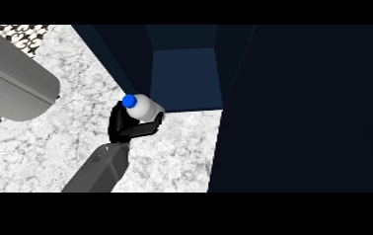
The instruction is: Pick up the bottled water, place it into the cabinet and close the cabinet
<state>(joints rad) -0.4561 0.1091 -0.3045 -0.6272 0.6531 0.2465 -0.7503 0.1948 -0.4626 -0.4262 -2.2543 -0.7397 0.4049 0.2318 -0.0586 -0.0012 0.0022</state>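
A small bottle of water (146,108), white-bodied with a round blue cap (130,100), is seen from steeply above, held just above the speckled white counter (65,130) at the mouth of a dark blue cabinet (186,76). The bottle is tilted, its cap turned toward the left and slightly far, its body leaning toward the cabinet opening. It is clasped by a black hand (128,125) whose fingers are curled round the near and left side of the body, with a thumb-like part showing under the bottle on the right; which of the robot's hands this is cannot be told for certain, though the grey forearm (98,172) enters from the lower left, so it is taken as the left hand. The other hand is not shown. The bottle is judged to be light, stiff enough to be squeezed a little without harm, and smooth, so it could slip if taken near the narrow cap; the broad middle of the body is judged the best place to be held, as is done here. The cabinet interior lies just beyond, its floor a paler blue, with what is taken for its open door as a large dark panel (299,110) at the right. A grey rounded object (25,86) sits at the far left.
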